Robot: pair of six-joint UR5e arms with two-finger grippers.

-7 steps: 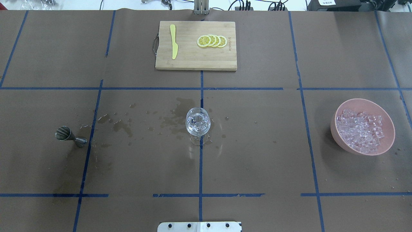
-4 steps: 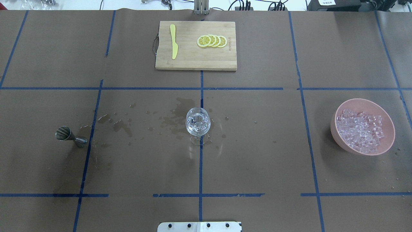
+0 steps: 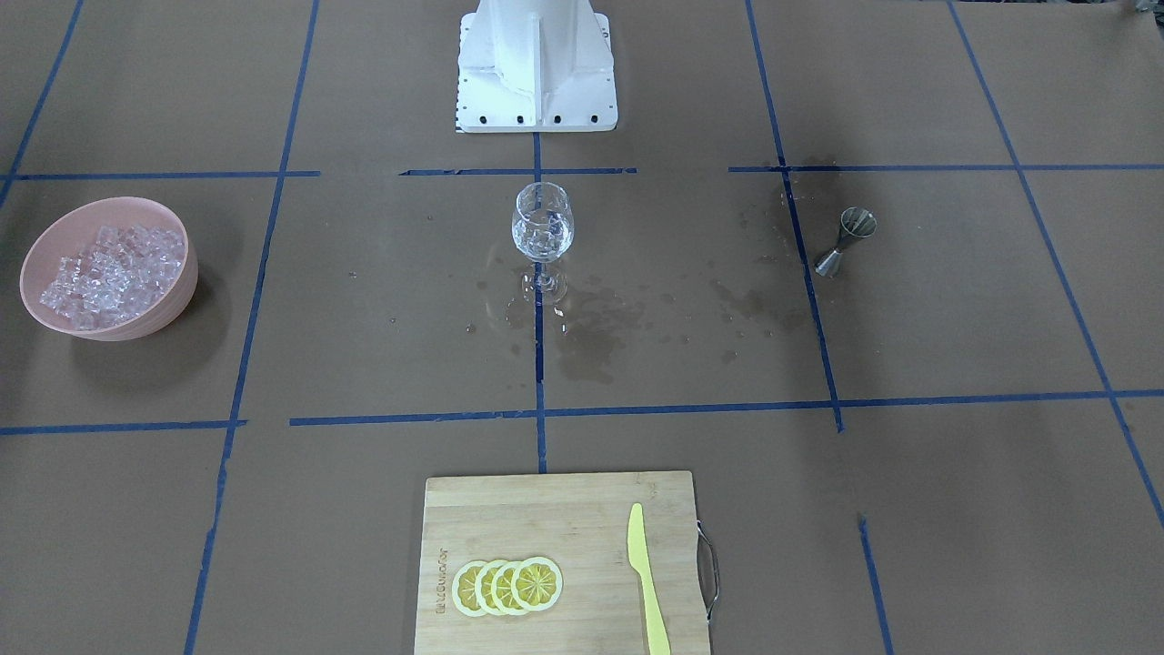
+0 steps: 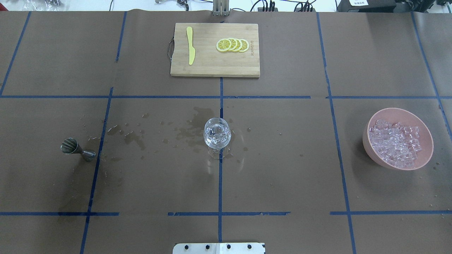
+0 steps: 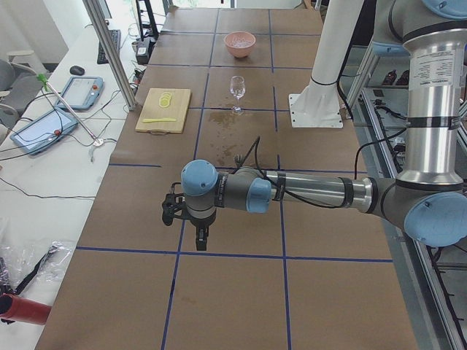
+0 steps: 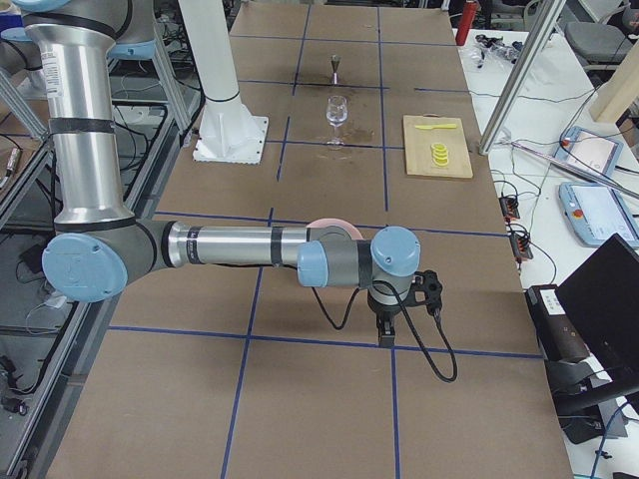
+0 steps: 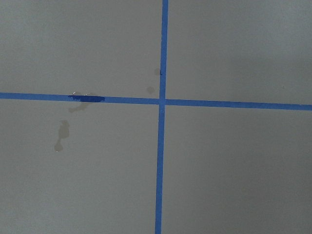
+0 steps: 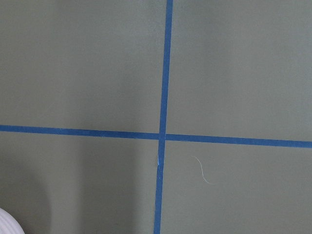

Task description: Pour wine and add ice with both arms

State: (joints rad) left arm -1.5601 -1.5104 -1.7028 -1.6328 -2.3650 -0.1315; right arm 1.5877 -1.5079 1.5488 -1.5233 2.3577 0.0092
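A clear stemmed wine glass (image 4: 217,133) stands at the table's middle, also in the front view (image 3: 543,223). It holds something clear; I cannot tell wine from ice in it. The ice (image 4: 395,143) is heaped in a pink bowl (image 4: 367,146) at the right. A steel jigger (image 4: 72,147) stands at the left. Both grippers show only in the side views. The left gripper (image 5: 200,237) points down at the table's left end, far from the jigger. The right gripper (image 6: 386,329) points down at the right end, beyond the bowl. I cannot tell if either is open.
A wooden cutting board (image 4: 208,65) with lemon slices (image 4: 233,45) and a yellow knife (image 4: 190,46) lies at the far side. Dark wet stains (image 4: 190,132) mark the brown paper left of the glass. The white base block (image 3: 536,82) stands at the near edge.
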